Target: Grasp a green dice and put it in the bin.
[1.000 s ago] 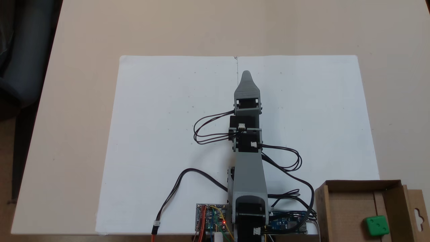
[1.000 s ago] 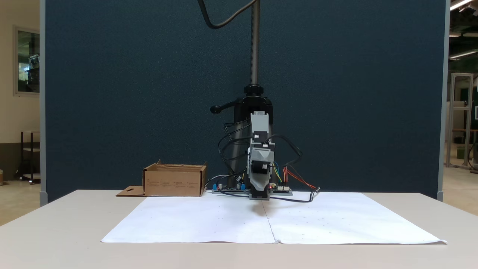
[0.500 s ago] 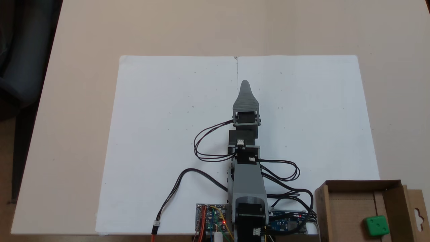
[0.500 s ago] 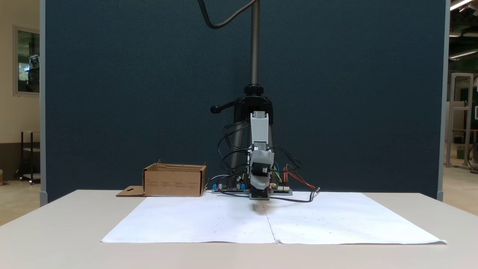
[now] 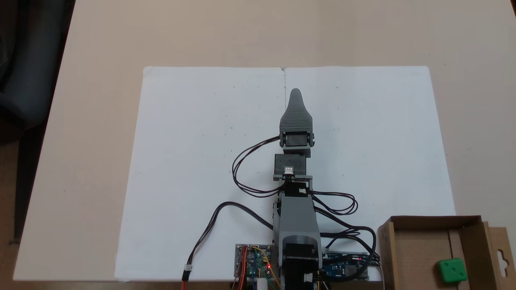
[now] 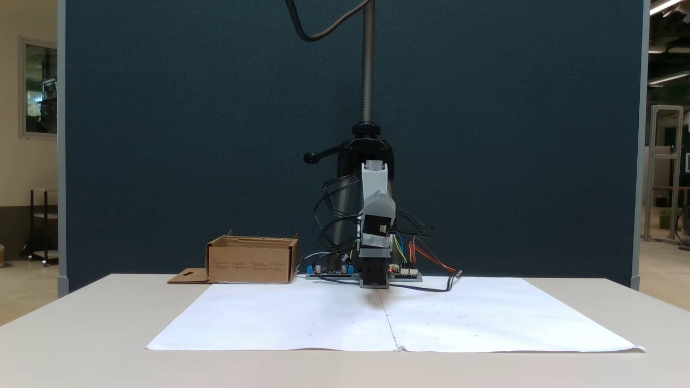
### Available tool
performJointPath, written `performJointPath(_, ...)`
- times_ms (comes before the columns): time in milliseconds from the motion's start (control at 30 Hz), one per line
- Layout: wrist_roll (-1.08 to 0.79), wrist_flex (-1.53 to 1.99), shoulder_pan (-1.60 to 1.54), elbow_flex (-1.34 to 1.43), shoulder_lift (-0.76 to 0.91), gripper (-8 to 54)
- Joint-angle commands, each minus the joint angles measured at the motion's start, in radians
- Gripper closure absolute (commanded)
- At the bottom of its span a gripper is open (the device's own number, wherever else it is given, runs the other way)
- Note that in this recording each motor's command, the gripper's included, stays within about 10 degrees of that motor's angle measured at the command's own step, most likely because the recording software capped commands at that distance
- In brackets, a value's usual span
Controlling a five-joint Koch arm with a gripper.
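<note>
Fixed view: green dice (image 5: 453, 270) inside bin (image 5: 419, 249).

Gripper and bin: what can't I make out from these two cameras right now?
- Gripper: from above, one tip shows, jaws stacked; open or shut unreadable.
- Gripper, front fixed view: foreshortened toward the camera, jaws indistinct.
- Green dice: in the front view, hidden behind the bin wall.
- Bin: its near part is cut off by the bottom edge from above.
- Dice pips: too small to count.
</note>
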Motion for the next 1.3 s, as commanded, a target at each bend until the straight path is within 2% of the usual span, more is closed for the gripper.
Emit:
performJointPath(0, -0.005, -0.101, 0.02, 0.071, 0.115, 0.7)
performJointPath(1267, -0.002, -0.19, 0.009, 0.071, 0.112, 0.4)
